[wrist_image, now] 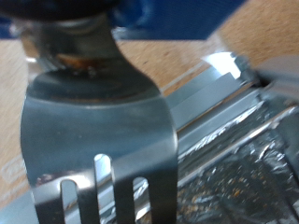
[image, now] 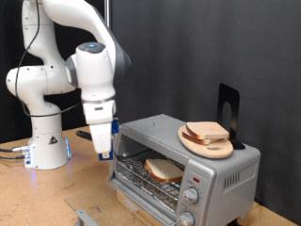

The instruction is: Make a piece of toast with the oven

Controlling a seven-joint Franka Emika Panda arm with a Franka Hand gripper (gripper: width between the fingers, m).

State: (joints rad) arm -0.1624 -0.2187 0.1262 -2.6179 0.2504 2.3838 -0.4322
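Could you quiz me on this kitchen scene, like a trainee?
1. True or false: a slice of toast lies on the rack inside the oven.
2. What sits on top of the oven? A) a kettle B) a round board with bread slices C) nothing
3. Fill in: the wrist view shows a slotted metal ____ held at the tool.

Key: 1 true; 2 B; 3 spatula.
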